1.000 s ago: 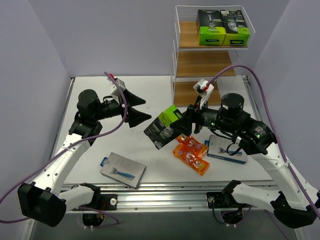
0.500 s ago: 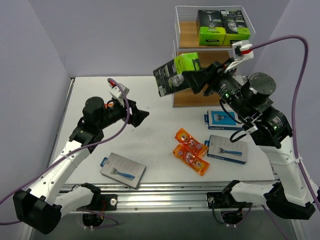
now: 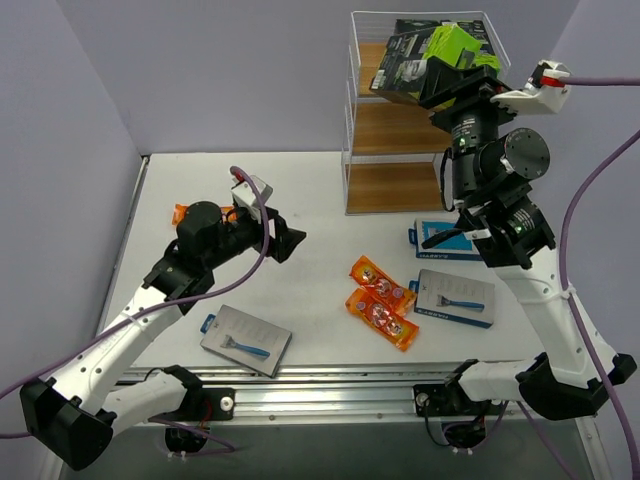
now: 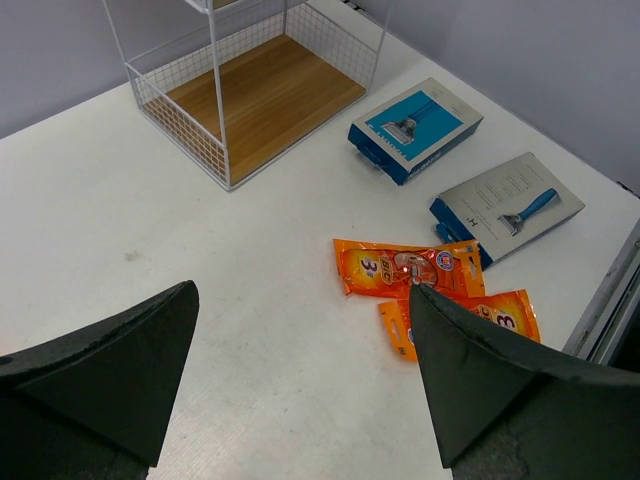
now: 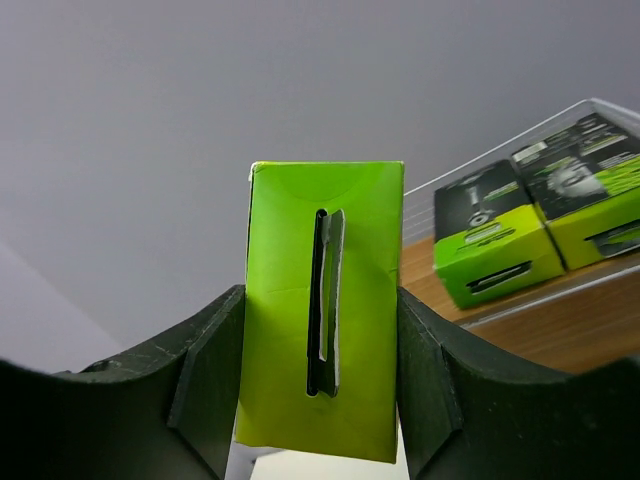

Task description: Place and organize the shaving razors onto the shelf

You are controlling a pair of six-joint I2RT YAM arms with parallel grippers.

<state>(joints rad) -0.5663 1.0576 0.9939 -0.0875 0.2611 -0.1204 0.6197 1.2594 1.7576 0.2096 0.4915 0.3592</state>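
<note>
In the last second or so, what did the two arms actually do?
The right gripper carried its black-and-green box from well above the table's middle up to the shelf's top tier, gripping it throughout. The left gripper drifted slightly nearer, open and empty. The orange packets, blue razor cards and two boxes already shelved stayed put.

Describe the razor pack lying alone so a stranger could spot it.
Look along the near edge of the white table, on the left arm's side. A flat grey card showing a blue razor lies there alone; the other grey card sits far right, beside the orange packets.
</note>
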